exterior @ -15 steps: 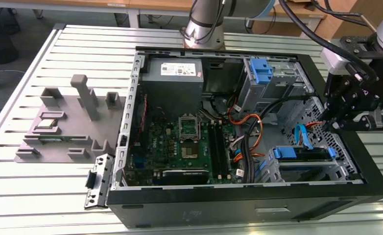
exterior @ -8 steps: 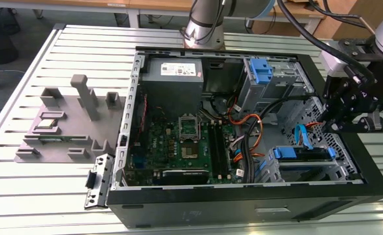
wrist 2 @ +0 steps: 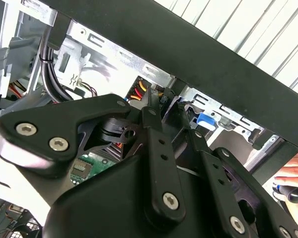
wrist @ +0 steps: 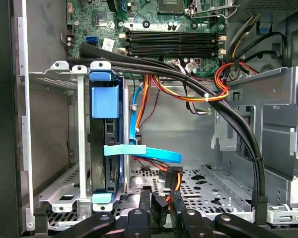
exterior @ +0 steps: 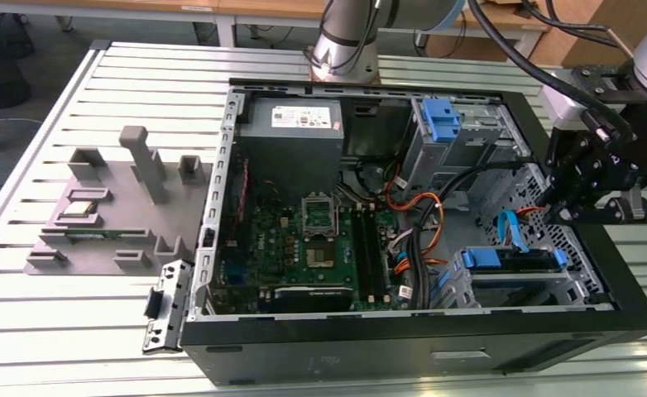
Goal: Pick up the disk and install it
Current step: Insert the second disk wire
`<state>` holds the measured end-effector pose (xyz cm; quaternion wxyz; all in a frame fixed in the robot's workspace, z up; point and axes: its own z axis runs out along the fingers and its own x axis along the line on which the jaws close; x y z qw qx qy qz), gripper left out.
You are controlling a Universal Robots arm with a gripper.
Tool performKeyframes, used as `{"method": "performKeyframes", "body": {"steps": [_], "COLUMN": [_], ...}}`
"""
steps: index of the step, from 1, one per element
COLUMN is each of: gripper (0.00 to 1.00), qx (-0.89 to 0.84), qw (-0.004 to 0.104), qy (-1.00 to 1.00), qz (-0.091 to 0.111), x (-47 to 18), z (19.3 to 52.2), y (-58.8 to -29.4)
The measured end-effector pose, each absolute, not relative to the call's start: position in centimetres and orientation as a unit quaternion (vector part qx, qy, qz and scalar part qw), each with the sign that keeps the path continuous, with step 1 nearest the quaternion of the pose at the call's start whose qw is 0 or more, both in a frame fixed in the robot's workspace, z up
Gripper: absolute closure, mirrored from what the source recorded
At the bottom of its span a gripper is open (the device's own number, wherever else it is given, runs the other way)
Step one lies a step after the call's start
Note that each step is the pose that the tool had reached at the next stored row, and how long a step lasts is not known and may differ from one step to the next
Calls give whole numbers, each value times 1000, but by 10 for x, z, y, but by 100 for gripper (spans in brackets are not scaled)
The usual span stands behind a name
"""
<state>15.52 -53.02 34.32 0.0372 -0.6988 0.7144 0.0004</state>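
Blue-railed disk (wrist: 105, 99), green motherboard (wrist: 154, 15), black case (exterior: 412, 347), orange, red and yellow wires (wrist: 188, 96)

No print can be made out; the white rectangular sticker (exterior: 304, 116) on the grey metal power-supply box (exterior: 255, 121) carries marks too small to tell; likewise the small white tag (wrist: 108, 43) on the green circuit board (wrist: 82, 20) in the first wrist view.
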Motion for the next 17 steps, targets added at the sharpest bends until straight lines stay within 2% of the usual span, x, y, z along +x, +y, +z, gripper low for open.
{"method": "performKeyframes", "body": {"steps": [3,5,17], "gripper": [71,81,81], "qx": [-699,-699,-699], "qw": [37,37,38], "qy": [714,714,714], "qz": [0,0,-1], "x": [155,155,149], "z": [343,343,343], "y": [-530,-530,-531]}}
